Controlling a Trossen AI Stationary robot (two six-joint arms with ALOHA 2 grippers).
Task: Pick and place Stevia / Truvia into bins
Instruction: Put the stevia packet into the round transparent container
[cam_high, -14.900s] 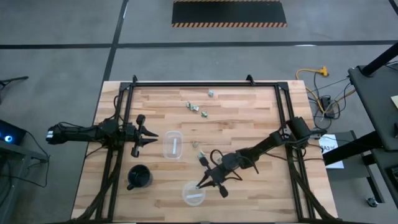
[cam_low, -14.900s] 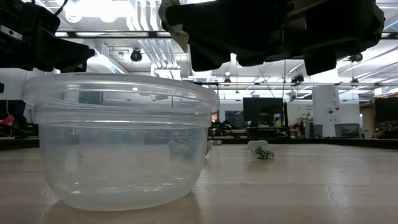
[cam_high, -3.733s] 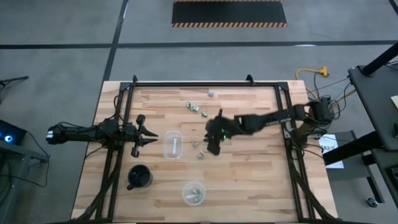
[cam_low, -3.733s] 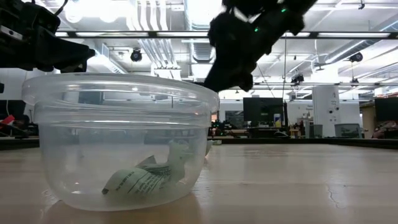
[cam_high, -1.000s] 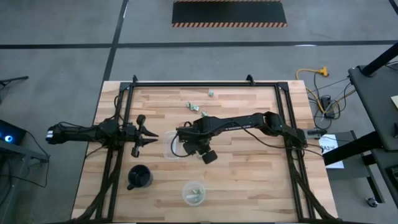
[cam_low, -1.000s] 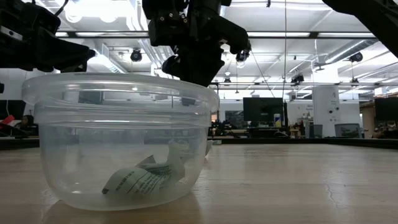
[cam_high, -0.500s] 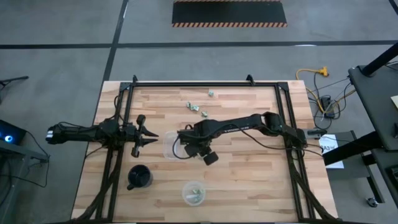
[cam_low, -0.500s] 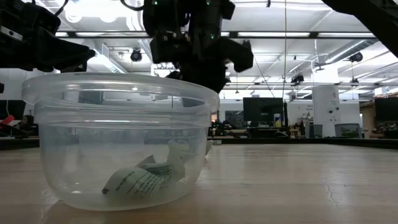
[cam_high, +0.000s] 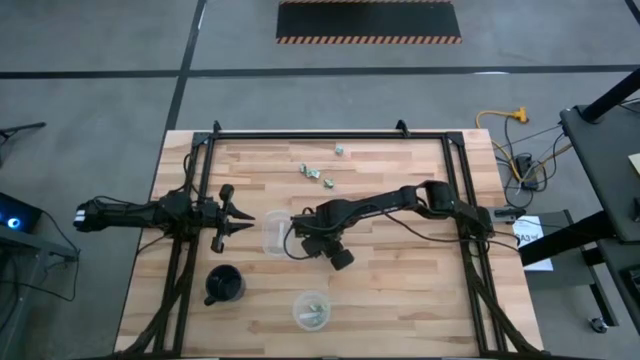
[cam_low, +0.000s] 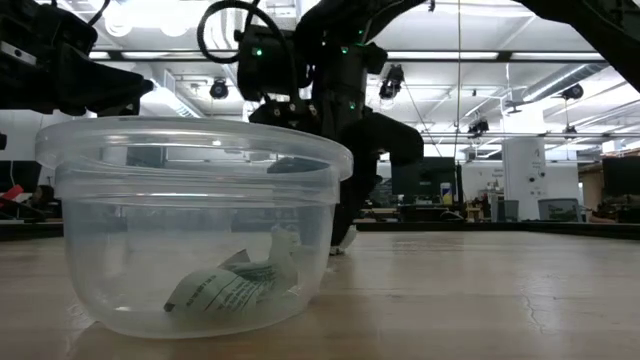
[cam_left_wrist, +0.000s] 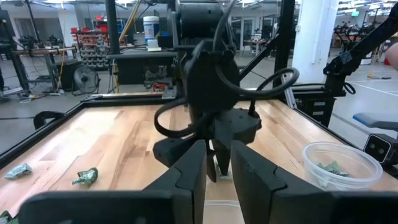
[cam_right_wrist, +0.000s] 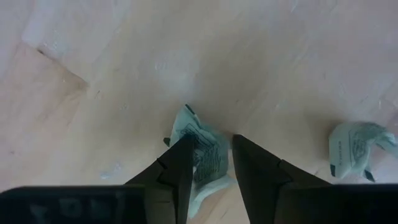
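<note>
Since a second ago the right gripper (cam_right_wrist: 208, 163) has dropped from above the square bin (cam_high: 277, 232) to the table (cam_high: 400, 290) beside it. Its fingers (cam_right_wrist: 177, 165) are standing slightly parted, straddling a packet (cam_right_wrist: 202, 149). Another packet (cam_right_wrist: 356, 144) is lying nearby. The left gripper (cam_high: 240, 219) is waiting, fingers nearly closed, empty.

The table (cam_high: 400, 280) is pale wood in jointed strips, smooth with a faint sheen. The round bin (cam_low: 190, 225) is clear, glossy plastic. The packets (cam_right_wrist: 202, 152) are crumpled matt paper (printed pale green). The right gripper's (cam_right_wrist: 208, 165) fingers look matt black.
</note>
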